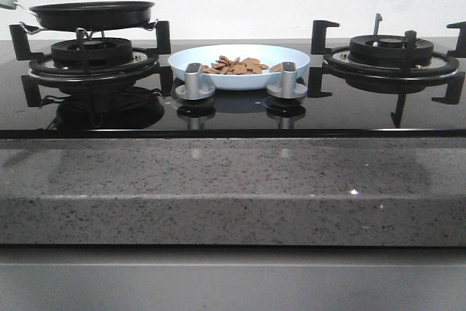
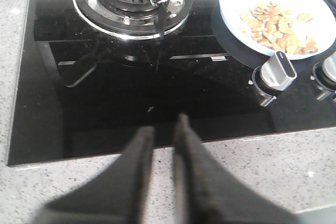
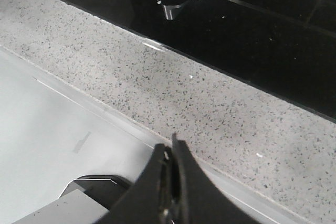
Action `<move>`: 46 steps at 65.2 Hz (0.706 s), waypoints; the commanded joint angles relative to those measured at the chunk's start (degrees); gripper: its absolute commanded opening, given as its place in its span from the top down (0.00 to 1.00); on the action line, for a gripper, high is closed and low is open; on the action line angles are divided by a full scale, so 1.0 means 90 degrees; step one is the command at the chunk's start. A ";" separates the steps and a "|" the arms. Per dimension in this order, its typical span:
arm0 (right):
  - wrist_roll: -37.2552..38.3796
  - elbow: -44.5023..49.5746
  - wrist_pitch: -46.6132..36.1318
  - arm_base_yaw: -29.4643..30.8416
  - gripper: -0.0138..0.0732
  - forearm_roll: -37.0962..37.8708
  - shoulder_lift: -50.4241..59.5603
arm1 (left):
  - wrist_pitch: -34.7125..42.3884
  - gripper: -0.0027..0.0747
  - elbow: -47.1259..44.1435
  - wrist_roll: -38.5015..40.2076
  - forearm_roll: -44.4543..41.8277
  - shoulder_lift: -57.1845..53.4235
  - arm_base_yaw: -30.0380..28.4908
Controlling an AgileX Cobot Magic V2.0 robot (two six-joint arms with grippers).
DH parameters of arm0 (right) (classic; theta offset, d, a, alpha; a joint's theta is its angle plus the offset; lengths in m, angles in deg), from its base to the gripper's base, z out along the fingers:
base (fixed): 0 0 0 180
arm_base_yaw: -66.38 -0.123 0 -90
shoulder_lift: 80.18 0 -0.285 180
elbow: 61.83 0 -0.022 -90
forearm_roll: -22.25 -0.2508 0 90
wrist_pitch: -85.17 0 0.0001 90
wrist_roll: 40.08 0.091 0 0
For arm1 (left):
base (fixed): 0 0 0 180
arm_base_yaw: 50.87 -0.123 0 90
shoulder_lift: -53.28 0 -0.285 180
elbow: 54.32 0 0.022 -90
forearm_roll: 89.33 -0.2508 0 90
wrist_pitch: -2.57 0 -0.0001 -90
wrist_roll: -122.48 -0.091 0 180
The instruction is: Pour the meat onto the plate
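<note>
In the front view, the meat [image 1: 237, 65] lies as a loose heap of reddish-brown pieces inside the pale plate [image 1: 291, 60], which sits on the black glass hob [image 1: 349, 111] between the two burners, just behind the two silver knobs [image 1: 195, 80]. At about ten o'clock from the plate the black frying pan [image 1: 92, 14] rests on the left burner [image 1: 91, 54], and no meat shows above its rim; neither arm appears in this view. To my eye the pour is not yet done and the meat is still on the plate. In the left wrist view, the left gripper [image 2: 164, 129] hangs over the front edge of the hob with its fingers nearly together, only a thin slit between them, holding nothing; the plate, with the meat on it, sits at about two o'clock from the tips. In the right wrist view, the right gripper [image 3: 169, 148] is pressed closed and empty above the speckled stone counter [image 3: 210, 98], well apart from the plate, which is out of frame here.
</note>
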State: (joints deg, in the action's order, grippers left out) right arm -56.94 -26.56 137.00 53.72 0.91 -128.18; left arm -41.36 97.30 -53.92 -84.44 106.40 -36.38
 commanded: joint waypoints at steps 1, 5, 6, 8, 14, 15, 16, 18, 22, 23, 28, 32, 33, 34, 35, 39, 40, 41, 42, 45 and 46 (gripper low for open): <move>-0.0002 -0.0171 -0.0317 0.0014 0.92 -0.0135 0.0024 | 0.0539 0.99 0.0155 -0.0231 -0.0255 -0.0044 0.0042; -0.0002 -0.0171 -0.0295 0.0014 0.92 -0.0153 0.0024 | 0.0528 0.99 0.0155 -0.0246 -0.0420 -0.0044 0.0042; -0.0002 -0.0171 -0.0296 0.0014 0.92 -0.0161 0.0024 | 0.0528 0.99 0.0155 -0.0246 -0.0421 -0.0044 0.0042; -0.0002 -0.0171 -0.0276 0.0014 0.92 -0.0177 0.0024 | 0.0528 0.99 0.0155 -0.0246 -0.0421 -0.0044 0.0042; -0.0002 -0.0171 -0.0263 0.0014 0.92 -0.0177 0.0024 | 0.0528 0.99 0.0155 -0.0246 -0.0421 -0.0044 0.0042; -0.0002 -0.0171 -0.0263 0.0014 0.92 -0.0177 0.0024 | 0.0528 0.99 0.0155 -0.0246 -0.0421 -0.0044 0.0042; -0.0002 -0.0171 -0.0263 0.0014 0.92 -0.0177 0.0024 | 0.0528 0.99 0.0155 -0.0246 -0.0421 -0.0044 0.0042; -0.0002 -0.0171 -0.0263 0.0014 0.92 -0.0177 0.0024 | 0.0528 0.99 0.0155 -0.0246 -0.0421 -0.0044 0.0042; -0.0002 -0.0171 -0.0263 0.0014 0.92 -0.0177 0.0024 | 0.0528 0.99 0.0155 -0.0246 -0.0421 -0.0044 0.0042; -0.0002 -0.0171 -0.0258 0.0014 0.92 -0.0177 0.0024 | 0.0528 0.99 0.0155 -0.0246 -0.0421 -0.0044 0.0042; -0.0002 -0.0171 -0.0258 0.0014 0.92 -0.0177 0.0024 | 0.0528 0.99 0.0155 -0.0246 -0.0421 -0.0044 0.0042; -0.0002 -0.0171 -0.0258 0.0014 0.92 -0.0177 0.0024 | 0.0528 0.99 0.0155 -0.0246 -0.0421 -0.0044 0.0042; -0.0002 -0.0171 -0.0258 0.0014 0.92 -0.0177 0.0024 | 0.0528 0.99 0.0155 -0.0246 -0.0421 -0.0044 0.0042; -0.0002 -0.0171 -0.0258 0.0014 0.92 -0.0177 0.0024 | 0.0528 0.99 0.0155 -0.0246 -0.0421 -0.0044 0.0042; -0.0002 -0.0171 -0.0258 0.0014 0.92 -0.0177 0.0024 | 0.0541 0.99 0.0155 -0.0246 -0.0421 -0.0044 0.0042; -0.0002 -0.0171 -0.0258 0.0014 0.92 -0.0177 0.0024 | 0.0606 0.99 0.0086 -0.0246 -0.0404 -0.0195 0.0042; -0.0002 -0.0171 -0.0254 0.0014 0.92 -0.0177 0.0024 | 0.0653 0.99 0.0064 -0.0268 -0.0420 -0.0268 0.0010; -0.0002 -0.0171 -0.0245 0.0014 0.92 -0.0177 0.0024 | 0.0694 0.99 0.0027 -0.0292 -0.0468 -0.0324 -0.0017; -0.0002 -0.0171 -0.0245 0.0014 0.92 -0.0177 0.0024 | 0.0735 0.99 -0.0045 -0.0318 -0.0504 -0.0385 -0.0051; -0.0002 -0.0171 -0.0217 0.0014 0.92 -0.0177 0.0024 | 0.0925 0.99 -0.0321 -0.0318 -0.0544 -0.0617 -0.0205; -0.0002 -0.0171 -0.0217 0.0014 0.92 -0.0177 0.0024 | 0.1058 0.99 -0.0463 -0.0318 -0.0544 -0.0735 -0.0280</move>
State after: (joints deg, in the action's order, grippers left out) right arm -56.89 -26.56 137.33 53.72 0.91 -128.18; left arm -38.60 94.86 -56.42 -88.56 103.36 -37.14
